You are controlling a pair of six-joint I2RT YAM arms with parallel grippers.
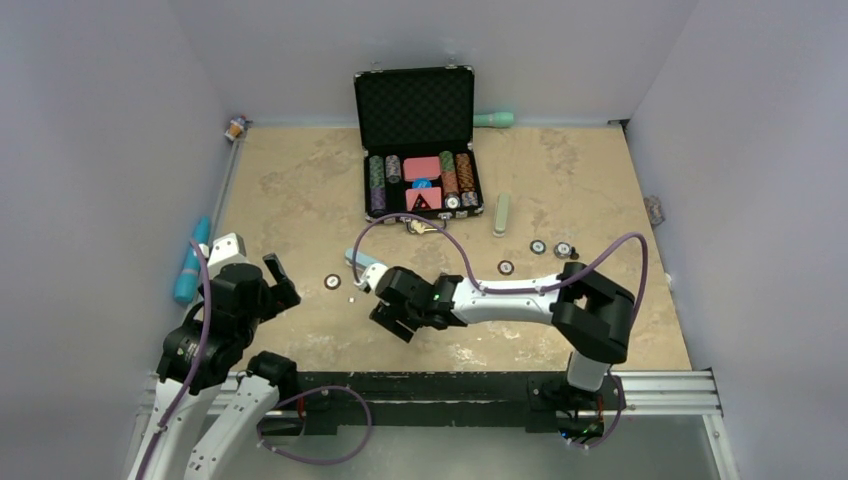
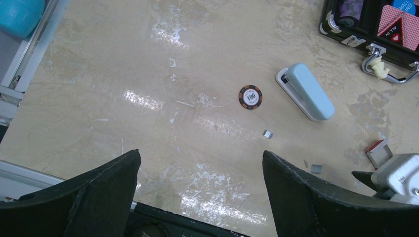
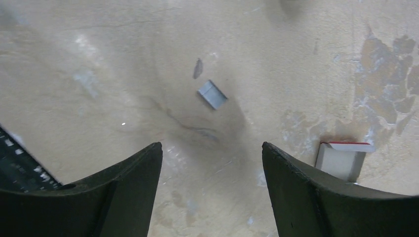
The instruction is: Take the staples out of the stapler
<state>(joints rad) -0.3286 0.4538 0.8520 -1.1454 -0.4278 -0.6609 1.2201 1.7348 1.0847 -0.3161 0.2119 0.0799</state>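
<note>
The light-blue stapler point(image 1: 364, 262) lies closed on the table; it also shows in the left wrist view point(image 2: 306, 92). Two tiny silver staple strips lie loose on the table, one point(image 2: 267, 134) just below the stapler and one point(image 2: 316, 168) closer to my right gripper. The right wrist view shows one staple strip point(image 3: 212, 94) ahead of the open jaws. My right gripper point(image 1: 388, 318) point(image 3: 212, 148) is open and empty, hovering low near the stapler. My left gripper point(image 1: 283, 283) point(image 2: 200, 155) is open and empty, to the left of the stapler.
A small red-and-white box point(image 3: 343, 159) point(image 2: 378, 152) lies beside my right gripper. A poker chip point(image 1: 332, 282) point(image 2: 250, 97) sits left of the stapler. The open black chip case point(image 1: 420, 150) stands at the back, with loose chips point(image 1: 538, 247) and a pale green bar point(image 1: 501, 213) to its right.
</note>
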